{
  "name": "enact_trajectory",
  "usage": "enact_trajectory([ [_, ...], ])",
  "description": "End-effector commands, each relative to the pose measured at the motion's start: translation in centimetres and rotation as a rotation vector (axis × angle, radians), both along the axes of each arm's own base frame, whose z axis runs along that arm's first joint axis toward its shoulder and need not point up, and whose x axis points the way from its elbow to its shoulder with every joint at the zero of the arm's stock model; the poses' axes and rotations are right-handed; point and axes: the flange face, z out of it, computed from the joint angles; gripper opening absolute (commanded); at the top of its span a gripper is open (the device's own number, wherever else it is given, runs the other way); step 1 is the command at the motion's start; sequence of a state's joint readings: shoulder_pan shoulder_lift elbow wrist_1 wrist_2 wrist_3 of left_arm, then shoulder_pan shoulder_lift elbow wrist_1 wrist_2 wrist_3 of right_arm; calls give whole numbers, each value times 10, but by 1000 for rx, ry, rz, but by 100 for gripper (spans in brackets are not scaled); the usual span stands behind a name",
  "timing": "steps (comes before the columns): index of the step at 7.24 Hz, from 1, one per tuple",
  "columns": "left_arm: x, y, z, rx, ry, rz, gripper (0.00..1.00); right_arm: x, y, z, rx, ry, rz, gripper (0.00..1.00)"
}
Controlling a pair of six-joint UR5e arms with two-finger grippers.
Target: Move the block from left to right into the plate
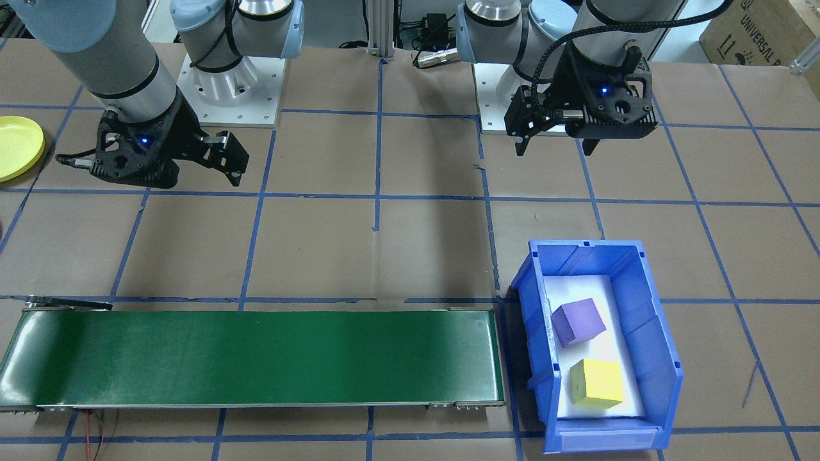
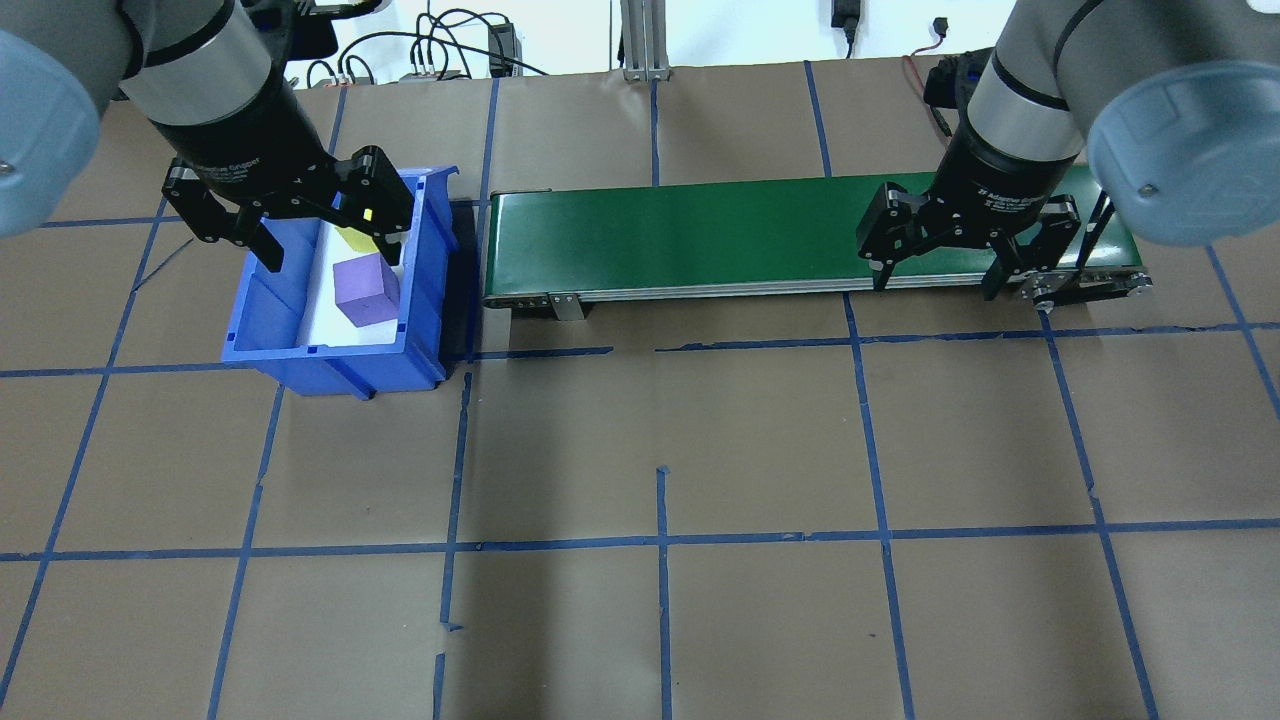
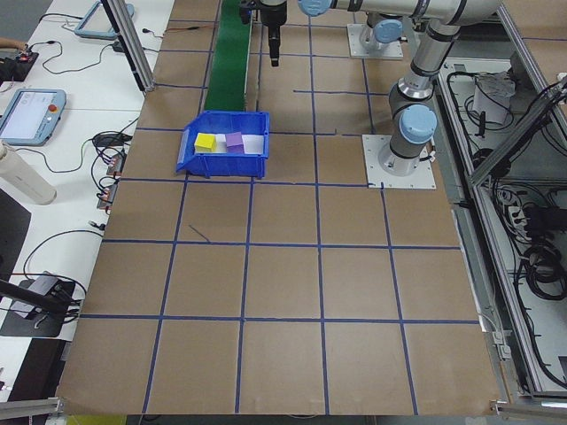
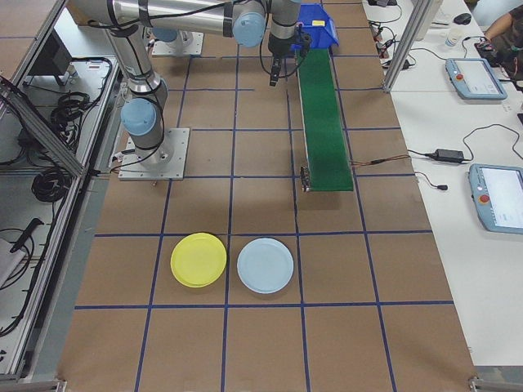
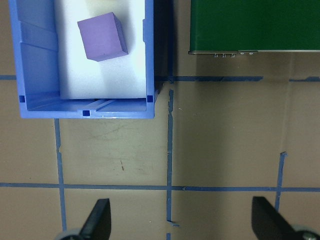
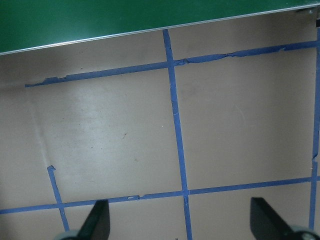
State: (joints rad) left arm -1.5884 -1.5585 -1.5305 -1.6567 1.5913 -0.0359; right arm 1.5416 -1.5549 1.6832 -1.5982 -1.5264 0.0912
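Two blocks lie in a blue bin (image 1: 660, 358): a purple block (image 1: 578, 322) (image 2: 366, 291) (image 5: 102, 36) and a yellow block (image 1: 597, 383), which the left arm partly hides in the overhead view. My left gripper (image 1: 555, 148) (image 2: 330, 258) (image 5: 182, 220) hangs open and empty above the table on the robot's side of the bin. My right gripper (image 1: 230, 160) (image 2: 935, 285) (image 6: 180, 220) is also open and empty, on the robot's side of the belt's other end. The yellow plate (image 1: 16, 147) (image 4: 198, 260) lies on the table beyond the right gripper.
A green conveyor belt (image 1: 256, 358) (image 2: 700, 230) runs from beside the bin toward the right arm's side. A pale blue plate (image 4: 265, 265) lies next to the yellow one. Blue tape lines grid the brown table. Tablets and cables lie on the side benches.
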Motion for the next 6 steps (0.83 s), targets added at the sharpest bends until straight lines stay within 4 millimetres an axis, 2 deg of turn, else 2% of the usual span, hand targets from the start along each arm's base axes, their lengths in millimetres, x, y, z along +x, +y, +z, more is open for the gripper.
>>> enact_trajectory([
  [1, 17, -10, -7, 6, 3, -24, 100, -1, -1, -2, -1, -2, -1, 100],
  [2, 24, -28, -29, 16, 1, -24, 100, -1, 0, -3, -1, 0, 2, 100],
  [3, 43, -65, -62, -5, 1, 4, 100, -1, -1, -2, -3, 0, 4, 100],
  [4, 75, -97, -87, -22, 0, 56, 100, -1, 0, -3, 0, -2, 4, 100],
  [5, 105, -116, -106, 1, 11, 110, 100, -2, 0, -2, 0, 1, 2, 100],
  [6, 125, -131, -124, -6, 11, 141, 100, -3, 0, -2, 2, 4, 1, 100],
])
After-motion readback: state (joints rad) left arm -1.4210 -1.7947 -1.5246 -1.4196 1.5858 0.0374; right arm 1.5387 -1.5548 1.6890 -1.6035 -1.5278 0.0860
